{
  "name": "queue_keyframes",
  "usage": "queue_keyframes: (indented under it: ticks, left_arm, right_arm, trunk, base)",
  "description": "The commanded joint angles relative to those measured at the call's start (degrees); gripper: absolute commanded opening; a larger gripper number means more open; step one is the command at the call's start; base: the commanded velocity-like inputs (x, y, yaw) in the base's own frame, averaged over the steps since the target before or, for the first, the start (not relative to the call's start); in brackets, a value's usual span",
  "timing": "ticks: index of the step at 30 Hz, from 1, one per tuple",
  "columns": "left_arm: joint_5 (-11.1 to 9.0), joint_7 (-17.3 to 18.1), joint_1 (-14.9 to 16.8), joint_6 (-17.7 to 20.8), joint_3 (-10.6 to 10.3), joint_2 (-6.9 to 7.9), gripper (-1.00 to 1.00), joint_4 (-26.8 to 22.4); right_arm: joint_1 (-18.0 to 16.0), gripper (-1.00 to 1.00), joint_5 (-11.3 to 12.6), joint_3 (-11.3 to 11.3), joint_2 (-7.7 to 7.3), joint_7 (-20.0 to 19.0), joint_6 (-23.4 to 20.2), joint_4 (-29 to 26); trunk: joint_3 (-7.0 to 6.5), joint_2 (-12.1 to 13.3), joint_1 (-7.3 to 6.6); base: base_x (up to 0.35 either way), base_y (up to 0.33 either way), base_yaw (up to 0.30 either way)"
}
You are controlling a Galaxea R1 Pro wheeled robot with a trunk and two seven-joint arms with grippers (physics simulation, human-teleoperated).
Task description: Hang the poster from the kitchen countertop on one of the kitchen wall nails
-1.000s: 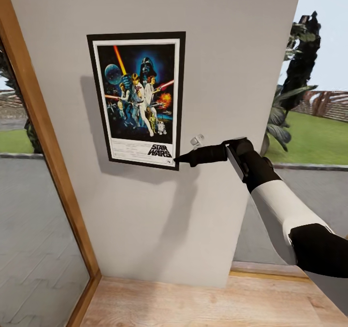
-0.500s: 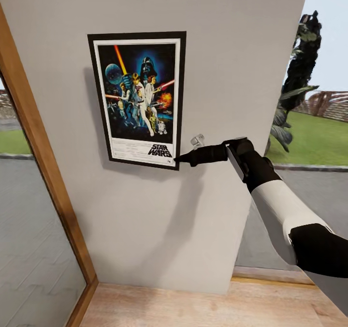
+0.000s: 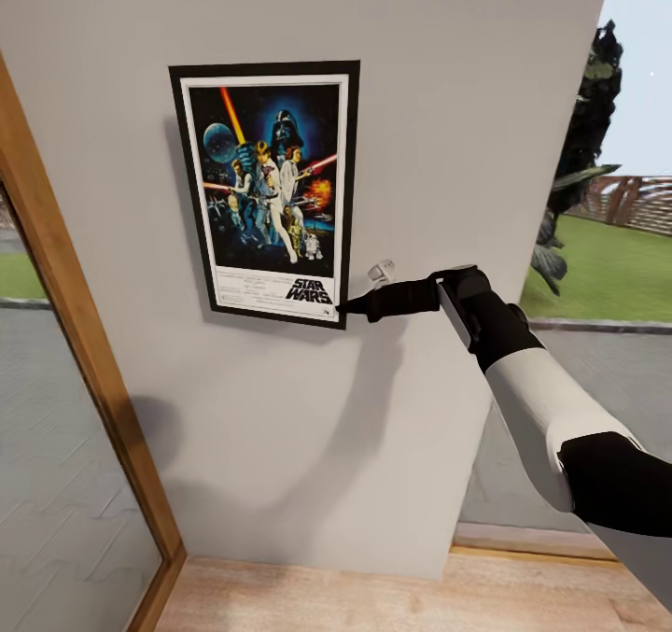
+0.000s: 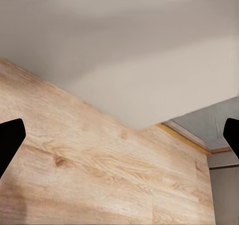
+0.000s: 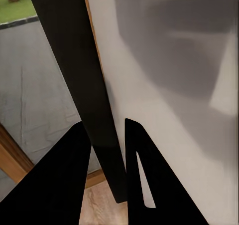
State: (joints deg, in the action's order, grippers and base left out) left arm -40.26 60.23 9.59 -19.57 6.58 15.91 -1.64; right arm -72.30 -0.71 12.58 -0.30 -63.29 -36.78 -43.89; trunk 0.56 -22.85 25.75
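Wooden floor (image 3: pixel 373 599) lies nearest, light brown, running up to the bottom of a grey wall (image 3: pixel 448 128). The left wrist view shows that floor and wall too, with the left claw (image 4: pixel 119 137) open wide, its two black fingertips (image 4: pixel 9 140) far apart at the picture's edges and nothing between them. The right arm (image 3: pixel 551 417), white and black, reaches up towards the wall. The right claw (image 3: pixel 343 308) pinches the poster (image 3: pixel 266 189) at its bottom right corner. In the right wrist view its black frame edge (image 5: pixel 79 80) sits between the two closed fingers (image 5: pixel 64 180). The poster is held upright in the air in front of the wall. A small shiny part of the claw sticks up just beside that corner. A brown wooden frame (image 3: pixel 70 324) runs along the left. Far off are grass (image 3: pixel 616 277) and a dark tree (image 3: pixel 583 128).
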Motion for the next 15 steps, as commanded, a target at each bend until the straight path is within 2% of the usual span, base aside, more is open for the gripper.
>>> queue_keyframes:
  ticks: [1,8,15]
  left_arm:
    - [0.43,0.15,0.03,-0.29,0.45,0.00,1.00,0.06]
    - [0.44,0.15,0.04,-0.29,0.45,0.00,1.00,0.06]
    - [0.43,0.15,0.05,-0.29,0.45,0.00,1.00,0.06]
  right_arm:
    - [-0.04,-1.00,0.00,0.07,-0.02,-0.16,-0.39,-0.05]
    - [-0.04,-1.00,0.00,0.07,-0.03,-0.15,-0.39,-0.05]
    - [-0.04,-1.00,0.00,0.07,-0.04,-0.16,-0.39,-0.05]
  trunk:
    - [0.06,-0.07,0.03]
    - [0.06,-0.07,0.03]
    - [0.06,-0.07,0.03]
  base:
    - [0.058,0.000,0.000]
    - [0.022,0.000,0.000]
    - [0.117,0.000,0.000]
